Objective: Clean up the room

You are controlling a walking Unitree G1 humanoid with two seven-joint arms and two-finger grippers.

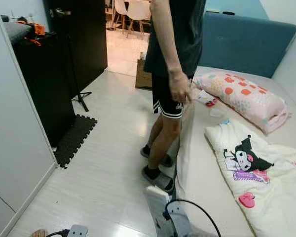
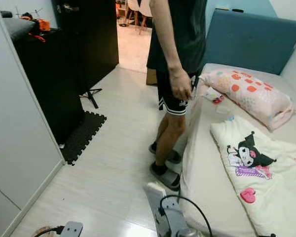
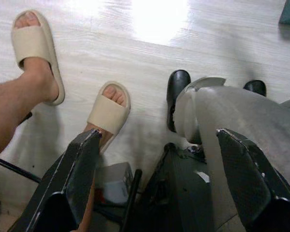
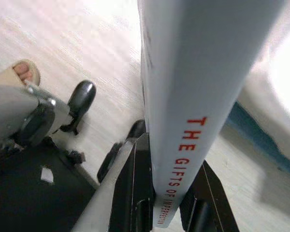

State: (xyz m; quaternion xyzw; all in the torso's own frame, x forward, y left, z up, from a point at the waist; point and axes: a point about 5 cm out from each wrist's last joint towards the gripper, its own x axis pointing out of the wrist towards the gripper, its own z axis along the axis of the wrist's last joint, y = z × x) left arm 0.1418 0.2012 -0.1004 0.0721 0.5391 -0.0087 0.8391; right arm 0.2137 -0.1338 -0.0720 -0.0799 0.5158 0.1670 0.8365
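A: Risks, quick?

B: Right gripper (image 4: 157, 193) is pinching a white book with red spine lettering (image 4: 193, 96) by one end only, its two black fingers pressed against the covers. The long overhang could lever it loose, my guess. A person in black shorts and grey slides (image 1: 170, 74) stands close ahead, beside the bed with the beige sheet (image 1: 207, 168), so a swing could hit their legs.

A: The book?

B: Closed, white, clean; the spine reads "THE GIFTS OF…". Held low before the robot, near the bed's edge, it appears in the head view as a white slab (image 1: 157, 207).

A: Left?

B: Left gripper (image 3: 169, 179) hangs over the pale wood floor (image 3: 135, 38), jaws spread, nothing between them.
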